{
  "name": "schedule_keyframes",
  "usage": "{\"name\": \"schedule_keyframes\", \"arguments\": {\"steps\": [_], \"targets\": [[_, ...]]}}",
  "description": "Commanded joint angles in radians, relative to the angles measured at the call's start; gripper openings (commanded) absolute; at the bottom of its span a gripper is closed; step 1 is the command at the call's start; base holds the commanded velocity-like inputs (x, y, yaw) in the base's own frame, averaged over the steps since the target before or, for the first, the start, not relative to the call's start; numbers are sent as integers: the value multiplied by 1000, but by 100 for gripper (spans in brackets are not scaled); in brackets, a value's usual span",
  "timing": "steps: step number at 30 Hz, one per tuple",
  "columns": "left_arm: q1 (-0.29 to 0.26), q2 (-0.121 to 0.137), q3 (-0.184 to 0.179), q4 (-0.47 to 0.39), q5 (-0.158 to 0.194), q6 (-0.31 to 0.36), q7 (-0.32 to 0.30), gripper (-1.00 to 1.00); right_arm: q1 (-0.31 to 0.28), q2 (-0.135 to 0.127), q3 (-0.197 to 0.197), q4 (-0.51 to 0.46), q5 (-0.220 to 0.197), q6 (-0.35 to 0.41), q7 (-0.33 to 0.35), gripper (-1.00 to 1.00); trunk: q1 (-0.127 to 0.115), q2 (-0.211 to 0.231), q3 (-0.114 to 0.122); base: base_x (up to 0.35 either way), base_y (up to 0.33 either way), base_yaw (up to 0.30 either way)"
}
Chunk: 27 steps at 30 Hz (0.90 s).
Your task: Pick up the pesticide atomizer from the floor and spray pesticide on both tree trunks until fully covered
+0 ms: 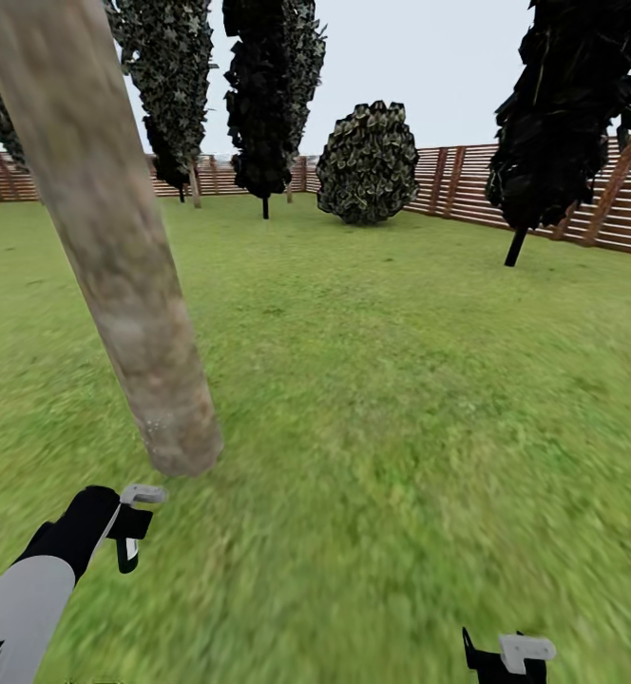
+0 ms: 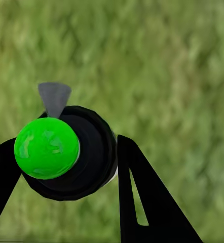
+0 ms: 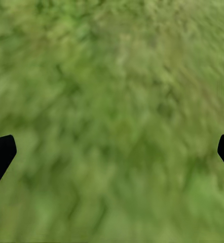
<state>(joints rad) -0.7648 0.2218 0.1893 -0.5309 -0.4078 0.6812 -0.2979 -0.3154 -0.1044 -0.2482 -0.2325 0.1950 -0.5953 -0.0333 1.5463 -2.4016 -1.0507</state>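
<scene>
We hold the pesticide atomizer [image 2: 66,154] in our left claw [image 1: 130,532]: in the left wrist view its black round body with a bright green cap sits clamped between the two black fingers [image 2: 142,197], a grey nozzle [image 2: 54,97] jutting from its far side, with blurred grass behind it. In the head view the left arm [image 1: 30,589] reaches out low over the lawn [image 1: 401,380], and just beyond the claw rises a thick mottled beige and grey-brown tree trunk [image 1: 116,247], leaning across the view with its base meeting the grass close ahead of us. Our right claw [image 1: 506,657] hangs low at the other side, its fingertips [image 3: 0,154] spread wide apart over bare grass, gripping nothing. Farther off stand dark conifers [image 1: 263,95], a rounded shrub [image 1: 368,163] and another dark tree [image 1: 567,104], all before the brown slatted fence [image 1: 629,209] that rings the garden.
</scene>
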Motion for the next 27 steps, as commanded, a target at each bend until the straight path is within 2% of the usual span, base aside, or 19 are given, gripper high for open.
{"name": "schedule_keyframes", "arguments": {"steps": [1, 6, 9, 12, 14, 16, 18, 20, 23, 24, 26, 27], "targets": [[-1, -1, 6, -1, -11, 3, -9, -100, -1, 0, -5, 1, 11, -3, -3, 100, 0, 0, -1, 94, -63, 278], [-1, -8, 7, 0, -8, -10, -9, -100, -1, 0, -6, -1, 11, -3, -3, 100, 0, 0, -1, 20, -13, 278], [-9, -41, 7, -4, -5, -46, -9, -100, -1, 0, -6, -2, 11, -3, -4, 100, 0, 0, -1, 1, -1, 278], [-15, -47, 7, -5, -2, -54, -9, -100, -1, 0, -6, -2, 11, -3, -5, 100, 0, 0, -1, 0, 0, 278], [-18, -33, 5, -6, -4, -59, -10, -100, -1, 0, -6, -2, 11, -3, -5, 100, 0, 0, -1, 0, 0, 178], [-19, -1, 5, -6, -2, -60, -10, -100, -1, 0, -6, -1, 11, -3, -5, 100, 0, 0, -1, 0, 0, 50], [-20, 2, 5, -24, -1, -59, -10, -100, -1, 0, -7, -1, 11, -3, -5, 100, 0, 0, -1, 0, 0, 13], [-20, -21, 5, -43, 0, -59, -12, -100, -1, 0, -7, -1, 11, -3, -5, 100, 0, 0, -1, 0, 0, 5], [-20, -101, -1, -76, -2, -59, -21, -100, -1, 0, -7, -1, 11, -3, -5, 100, 0, 0, -1, 0, 0, 1], [-20, -118, -3, -84, -2, -58, -25, -100, -1, 0, -7, -1, 11, -3, -5, 100, 0, 0, -1, 0, 0, 0], [-21, -129, -4, -93, -1, -56, -31, -100, -1, 0, -7, -1, 11, -3, -5, 100, 0, 0, -1, 0, 0, 0], [-43, -112, -1, -98, -3, -49, -35, -100, -1, 0, -7, -1, 11, -3, -5, 100, 0, 0, -1, 0, 0, 0]]}}
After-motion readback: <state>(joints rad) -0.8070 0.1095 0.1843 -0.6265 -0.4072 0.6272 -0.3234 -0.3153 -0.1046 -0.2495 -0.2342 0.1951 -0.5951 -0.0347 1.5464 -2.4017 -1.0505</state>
